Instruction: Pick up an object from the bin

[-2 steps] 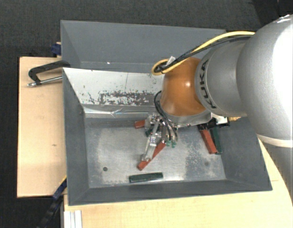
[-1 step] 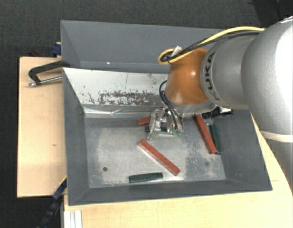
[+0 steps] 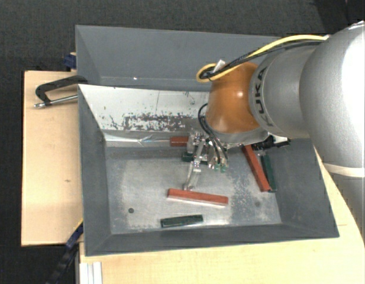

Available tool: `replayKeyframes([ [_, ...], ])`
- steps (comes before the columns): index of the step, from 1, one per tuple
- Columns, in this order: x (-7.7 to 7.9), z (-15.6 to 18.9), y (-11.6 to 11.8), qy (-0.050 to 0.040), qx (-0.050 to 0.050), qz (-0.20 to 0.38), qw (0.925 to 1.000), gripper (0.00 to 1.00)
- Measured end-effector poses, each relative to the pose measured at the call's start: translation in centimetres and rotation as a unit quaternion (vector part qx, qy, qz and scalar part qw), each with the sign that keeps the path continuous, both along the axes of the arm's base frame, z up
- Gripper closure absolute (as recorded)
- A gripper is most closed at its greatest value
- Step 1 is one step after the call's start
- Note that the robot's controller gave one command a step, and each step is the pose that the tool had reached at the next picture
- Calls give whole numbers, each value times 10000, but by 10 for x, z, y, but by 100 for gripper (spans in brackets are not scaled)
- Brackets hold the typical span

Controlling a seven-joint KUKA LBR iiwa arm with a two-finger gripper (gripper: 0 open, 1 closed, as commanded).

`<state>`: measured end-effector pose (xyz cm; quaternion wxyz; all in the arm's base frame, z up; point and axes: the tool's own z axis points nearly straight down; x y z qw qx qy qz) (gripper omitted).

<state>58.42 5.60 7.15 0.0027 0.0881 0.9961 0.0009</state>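
The gripper is hanging at 12 o'clock from the flat red stick; its grip I cannot tell.

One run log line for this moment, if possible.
gripper: centre of bin, next to red flat bar | grasp: none visible | nearby: dark green bar at front wall

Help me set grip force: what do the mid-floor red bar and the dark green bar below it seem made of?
Red bar: matte red face, paler edge along its side, straight and stiff-looking; painted wood or plastic, hard to tell which. Dark green bar: dark, faint sheen on top; probably plastic or lacquered wood, left open.
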Motion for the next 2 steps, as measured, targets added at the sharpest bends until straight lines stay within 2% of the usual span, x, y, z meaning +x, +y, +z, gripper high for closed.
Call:
replayKeyframes([
  [1,1,1,0,-6,-1,0,10000,100],
  [2,1,1,0,-6,-1,0,10000,100],
])
